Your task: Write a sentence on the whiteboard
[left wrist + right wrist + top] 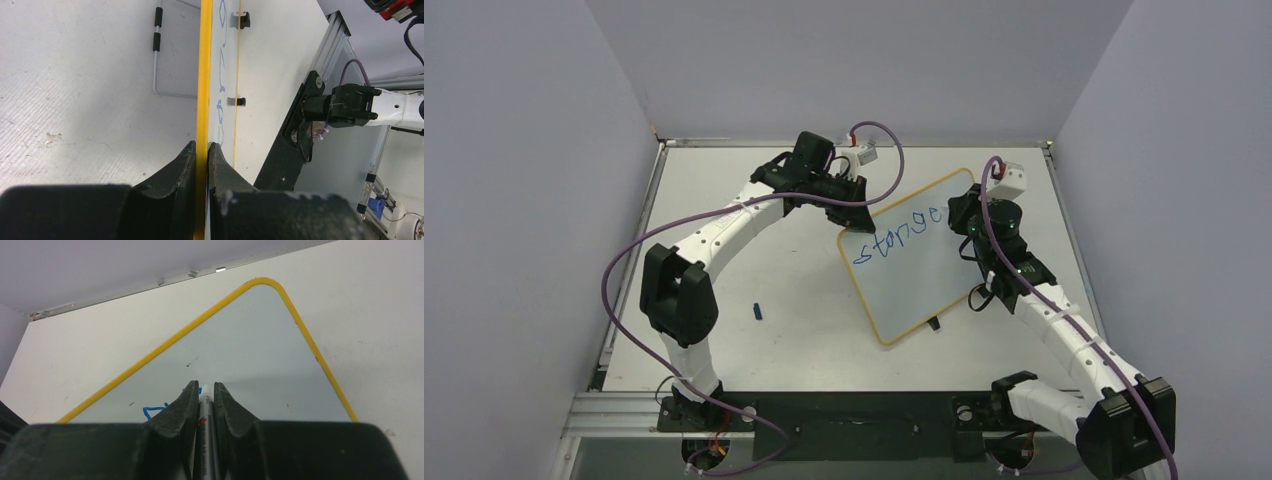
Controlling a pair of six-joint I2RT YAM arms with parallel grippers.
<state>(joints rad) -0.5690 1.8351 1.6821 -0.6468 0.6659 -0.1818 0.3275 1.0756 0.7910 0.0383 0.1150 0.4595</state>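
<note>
The whiteboard (pixel 914 285), right of the table's (pixel 754 260) middle, seems light and stiff, with a slippery face. It is best held at its frame (pixel 203 75), where the left gripper (pixel 201 147) is closed. The right gripper (pixel 202 387) clamps a marker (pixel 205 440).

1. My left arm (pixel 724 225) and right arm (pixel 1064 335) wear white shells on the long links, with chunky black housings at the joints.
2. A thin purple cable (pixel 607 282) loops loosely along each arm.
3. My left pincer (pixel 201 146) has two matte black fingers, wedge-shaped and narrowing to blunt tips.
4. My right pincer (pixel 204 385) is the same black pair.
5. A small white camera block (pixel 1011 178) sits at my right wrist.
6. A tiny green light (pixel 1021 268) glows on a black right-arm joint.
</note>
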